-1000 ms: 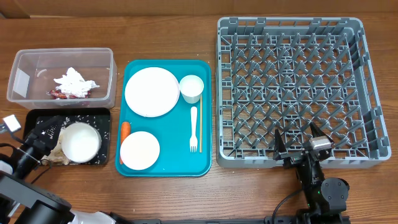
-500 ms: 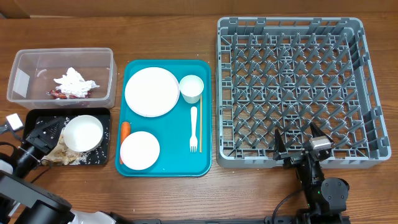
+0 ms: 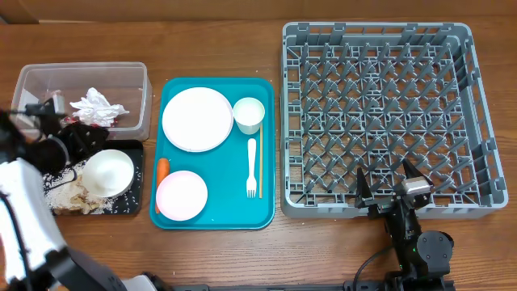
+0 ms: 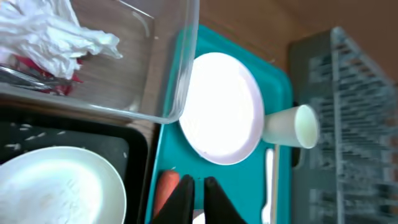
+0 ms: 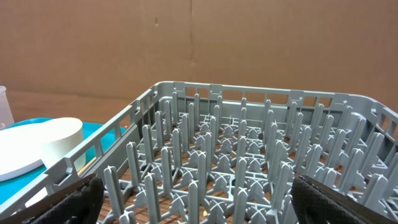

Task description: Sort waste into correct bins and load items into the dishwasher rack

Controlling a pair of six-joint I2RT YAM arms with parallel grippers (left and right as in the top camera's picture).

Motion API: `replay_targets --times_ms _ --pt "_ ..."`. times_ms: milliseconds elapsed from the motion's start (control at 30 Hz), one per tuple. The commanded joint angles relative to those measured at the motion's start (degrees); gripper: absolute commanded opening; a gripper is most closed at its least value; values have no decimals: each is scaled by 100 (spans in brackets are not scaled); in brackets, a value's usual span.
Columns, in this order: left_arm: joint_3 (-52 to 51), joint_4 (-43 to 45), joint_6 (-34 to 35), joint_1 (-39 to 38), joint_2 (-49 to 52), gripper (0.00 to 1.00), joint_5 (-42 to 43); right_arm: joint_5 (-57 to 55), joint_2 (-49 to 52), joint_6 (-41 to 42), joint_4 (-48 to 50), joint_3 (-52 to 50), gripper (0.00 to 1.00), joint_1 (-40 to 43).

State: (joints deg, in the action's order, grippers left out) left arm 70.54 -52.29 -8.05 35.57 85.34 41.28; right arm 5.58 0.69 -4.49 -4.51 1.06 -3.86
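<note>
My left gripper hovers over the near edge of the clear tub, shut and holding nothing; in its wrist view the fingertips nearly touch beside the orange carrot. A crumpled napkin and a red wrapper lie in the tub. The black tray holds the white bowl, rice and beige scraps. The large white plate, pink plate, cup, fork and chopstick lie together. My right gripper stands open at the grey rack's near edge.
The teal serving tray carries the plates, cup, fork, chopstick and carrot between the bins and the rack. The rack's upright pegs fill the right wrist view. A brown cardboard wall stands behind the table.
My left arm has moved from over the black tray's left side to over the tub's near edge. The bowl shifted a little toward the back of the black tray. The right arm has not moved.
</note>
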Motion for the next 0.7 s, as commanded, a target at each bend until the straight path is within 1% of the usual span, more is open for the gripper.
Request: replay_targets --times_ms 0,67,167,233,300,400,500,600,667 --pt "116 -96 686 -667 -417 17 -1880 7 -35 13 26 -59 100 -26" --pt "114 -181 697 -1108 -461 24 -2361 7 -35 13 26 -59 100 -26" --pt "83 -302 772 -1665 -393 25 -3075 7 -35 13 26 -59 100 -26" --pt "55 -350 898 -1985 -280 29 -3633 7 -35 13 26 -59 100 -26" --pt "24 -365 960 -2170 -166 33 -3976 7 -35 13 26 -59 100 -26" --pt "-9 -411 957 -2308 57 40 -4151 7 -35 13 26 -59 100 -26" --pt "-11 -487 962 -2319 313 44 -4148 7 -35 13 26 -59 100 -26" --pt "-13 -522 981 -2317 605 45 -4148 7 -35 13 26 -59 100 -26" --pt "-15 -540 981 -2317 817 44 -4148 7 -35 13 26 -59 100 -26"
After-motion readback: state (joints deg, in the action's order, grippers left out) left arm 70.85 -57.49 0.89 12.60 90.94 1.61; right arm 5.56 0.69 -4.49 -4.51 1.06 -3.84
